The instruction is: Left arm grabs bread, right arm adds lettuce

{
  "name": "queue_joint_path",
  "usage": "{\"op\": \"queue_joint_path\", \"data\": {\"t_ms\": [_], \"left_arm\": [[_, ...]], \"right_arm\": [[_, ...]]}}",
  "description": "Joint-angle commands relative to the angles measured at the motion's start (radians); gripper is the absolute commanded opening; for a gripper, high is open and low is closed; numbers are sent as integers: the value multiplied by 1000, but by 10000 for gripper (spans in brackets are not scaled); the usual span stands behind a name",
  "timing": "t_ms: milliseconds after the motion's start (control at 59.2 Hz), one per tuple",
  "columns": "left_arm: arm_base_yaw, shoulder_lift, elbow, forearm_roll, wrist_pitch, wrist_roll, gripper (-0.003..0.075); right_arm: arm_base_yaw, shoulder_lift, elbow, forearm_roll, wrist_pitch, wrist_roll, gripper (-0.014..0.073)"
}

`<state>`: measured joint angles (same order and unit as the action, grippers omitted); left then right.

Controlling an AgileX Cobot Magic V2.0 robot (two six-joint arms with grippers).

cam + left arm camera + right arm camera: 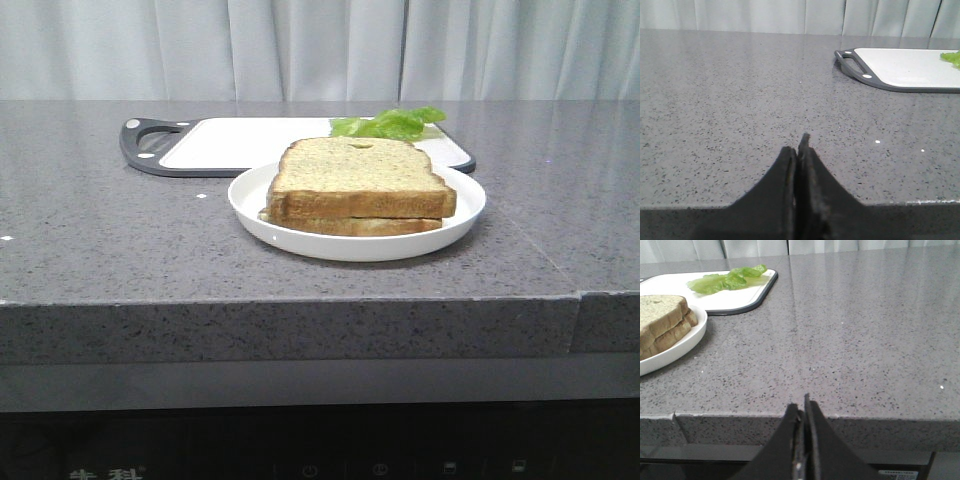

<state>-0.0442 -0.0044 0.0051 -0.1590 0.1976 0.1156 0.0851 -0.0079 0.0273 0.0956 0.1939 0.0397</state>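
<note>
While both my grippers, left gripper (799, 150) and right gripper (801, 410), hang clenched and empty near the surface (90, 230) edge, the bread (360, 175) tops the plate (250, 195); lettuce (392, 123) seemingly lies on the cutting board (230, 145) behind.

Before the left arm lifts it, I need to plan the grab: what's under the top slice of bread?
A second, thinner bread slice lies directly under the thick top slice, both on the white plate. Anything between the slices is hidden; only their edges show.
</note>
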Motion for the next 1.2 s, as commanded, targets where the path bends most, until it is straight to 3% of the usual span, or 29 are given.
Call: {"op": "queue_joint_path", "data": {"t_ms": [0, 1013, 1182], "left_arm": [[4, -19, 5, -3, -85, -6, -20], [4, -19, 5, -3, -85, -6, -20], [4, -19, 3, -5, -138, -6, -20]], "right_arm": [[-6, -24, -3, -10, -80, -6, -61], [-6, -24, -3, -10, -80, -6, -61], [-6, -24, -4, -10, -93, -6, -61]]}}
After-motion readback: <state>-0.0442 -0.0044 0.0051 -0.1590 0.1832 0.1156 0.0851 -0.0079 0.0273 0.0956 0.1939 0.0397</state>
